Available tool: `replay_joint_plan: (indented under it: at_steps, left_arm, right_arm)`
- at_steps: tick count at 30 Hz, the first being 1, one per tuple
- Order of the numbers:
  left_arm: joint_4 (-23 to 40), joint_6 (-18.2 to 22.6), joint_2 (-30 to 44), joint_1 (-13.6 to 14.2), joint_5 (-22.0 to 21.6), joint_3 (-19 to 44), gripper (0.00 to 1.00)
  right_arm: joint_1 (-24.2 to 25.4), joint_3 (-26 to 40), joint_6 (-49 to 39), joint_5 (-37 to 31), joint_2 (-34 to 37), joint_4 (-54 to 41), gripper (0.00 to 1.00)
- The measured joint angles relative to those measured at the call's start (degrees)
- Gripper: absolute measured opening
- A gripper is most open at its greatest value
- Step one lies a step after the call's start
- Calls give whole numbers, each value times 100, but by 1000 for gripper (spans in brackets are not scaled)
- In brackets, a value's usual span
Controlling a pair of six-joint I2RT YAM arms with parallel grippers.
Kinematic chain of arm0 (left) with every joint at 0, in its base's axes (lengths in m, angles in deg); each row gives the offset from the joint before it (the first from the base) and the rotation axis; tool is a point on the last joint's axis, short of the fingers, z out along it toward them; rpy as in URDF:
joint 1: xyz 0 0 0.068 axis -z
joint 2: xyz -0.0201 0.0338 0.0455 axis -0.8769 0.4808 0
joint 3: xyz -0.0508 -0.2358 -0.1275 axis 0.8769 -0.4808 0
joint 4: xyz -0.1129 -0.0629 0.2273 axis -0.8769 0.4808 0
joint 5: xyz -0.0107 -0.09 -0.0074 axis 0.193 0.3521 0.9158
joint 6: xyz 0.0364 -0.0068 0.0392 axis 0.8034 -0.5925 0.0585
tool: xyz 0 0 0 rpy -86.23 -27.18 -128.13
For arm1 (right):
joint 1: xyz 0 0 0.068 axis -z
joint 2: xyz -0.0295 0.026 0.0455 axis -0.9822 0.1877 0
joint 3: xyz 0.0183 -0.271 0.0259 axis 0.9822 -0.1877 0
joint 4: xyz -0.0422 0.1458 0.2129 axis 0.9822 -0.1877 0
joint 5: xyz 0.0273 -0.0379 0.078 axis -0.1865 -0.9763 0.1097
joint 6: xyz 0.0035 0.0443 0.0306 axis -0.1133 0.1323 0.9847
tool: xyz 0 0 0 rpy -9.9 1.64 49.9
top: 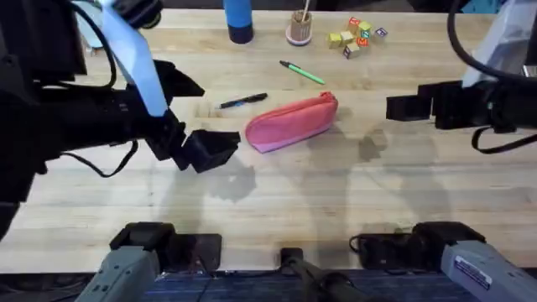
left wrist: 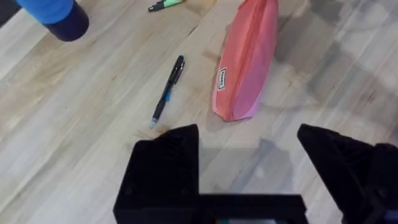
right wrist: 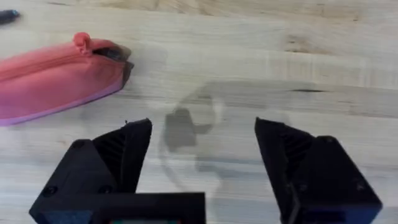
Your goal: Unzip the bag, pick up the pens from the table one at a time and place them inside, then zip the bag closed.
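— What sits around the bag on the table?

— At the far edge stand a blue bottle, a small round cup with a thin stick, and a cluster of coloured letter blocks. All are well apart from the pouch. Nothing lies between the pouch and the right gripper; only bare wood and shadows.

— And the pens?

— The black pen with blue accents lies just to the left of the pouch, near its far side, not touching it. The green pen lies farther back, between the pouch and the cup.

— How does the pouch lie?

— Flat near the table's middle, long axis running from near-left up to far-right. The zipper runs along its top edge; from the right wrist view the pull sits at the right-hand end, so it looks shut. A small label shows near its left end in the left wrist view.

— The grippers?

— The left gripper hovers just left of the pouch's left end, jaws wide, holding nothing. The right gripper hangs to the pouch's right, apart from it, jaws also spread wide and empty.
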Motion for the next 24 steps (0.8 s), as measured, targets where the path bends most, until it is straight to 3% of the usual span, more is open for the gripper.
replay_joint_plan:
  at_steps: [5, 15, 24]
  left_arm:
    - [-39, 289, 0, 0, 11, 0, 993]
    - [31, 482, 93, 0, 45, 0, 995]
    - [-210, 859, 1153, 0, 204, 0, 994]
  right_arm:
    - [0, 0, -58, 0, 2, 0, 997]
    - [0, 0, -117, 0, 1, -1, 997]
    - [0, 0, -137, 0, 1, -2, 997]
